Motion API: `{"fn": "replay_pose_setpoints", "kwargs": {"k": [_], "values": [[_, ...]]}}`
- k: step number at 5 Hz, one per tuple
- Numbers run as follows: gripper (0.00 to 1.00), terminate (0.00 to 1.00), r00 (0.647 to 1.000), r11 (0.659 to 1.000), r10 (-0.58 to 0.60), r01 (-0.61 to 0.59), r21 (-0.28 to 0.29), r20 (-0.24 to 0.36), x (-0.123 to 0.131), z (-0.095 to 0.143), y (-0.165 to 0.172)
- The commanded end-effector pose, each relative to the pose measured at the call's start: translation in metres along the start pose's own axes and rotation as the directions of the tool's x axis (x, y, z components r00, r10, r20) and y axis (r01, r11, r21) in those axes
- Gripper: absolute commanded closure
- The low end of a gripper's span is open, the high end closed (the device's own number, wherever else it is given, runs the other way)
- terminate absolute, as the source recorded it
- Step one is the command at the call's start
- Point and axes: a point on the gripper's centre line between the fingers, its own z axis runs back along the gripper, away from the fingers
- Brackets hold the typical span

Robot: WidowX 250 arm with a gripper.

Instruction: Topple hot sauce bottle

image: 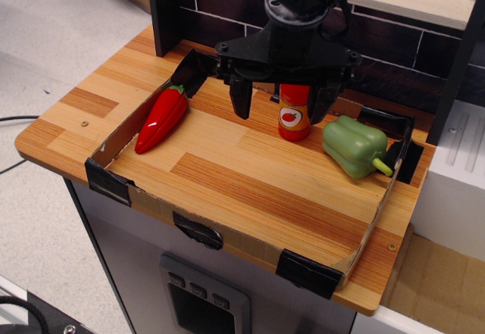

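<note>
Wooden table point(250, 190) with a low cardboard rim taped at the corners, set before a dark brick-patterned backdrop. Toward the rear centre of the table the hot sauce bottle point(294, 114) stands upright, so the toppling is not yet done. The claw point(280, 107) hangs a little in front of it with its jaws spread wide, one finger on each side of the bottle, holding nothing; whether either finger touches the bottle cannot be told. Just to one side lies a green bell pepper point(356, 146), which may obstruct a fall that way; a red chili pepper point(161, 120) lies well apart on the other side.
</note>
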Motion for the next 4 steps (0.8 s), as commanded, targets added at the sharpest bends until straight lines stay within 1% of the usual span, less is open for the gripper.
{"fn": "replay_pose_setpoints", "kwargs": {"k": [1,2,3,4], "values": [[0.0,0.0,1.0,1.0,0.0,0.0,0.0,0.0,0.0,0.0,0.0],[0.0,0.0,0.996,0.999,0.034,-0.031,-0.033,0.082,0.028,0.008,-0.007],[0.0,0.0,0.993,0.996,0.089,-0.087,-0.029,0.073,0.049,0.007,-0.015],[0.0,0.0,0.992,0.996,0.085,-0.081,-0.049,0.093,0.061,0.008,-0.023]]}}
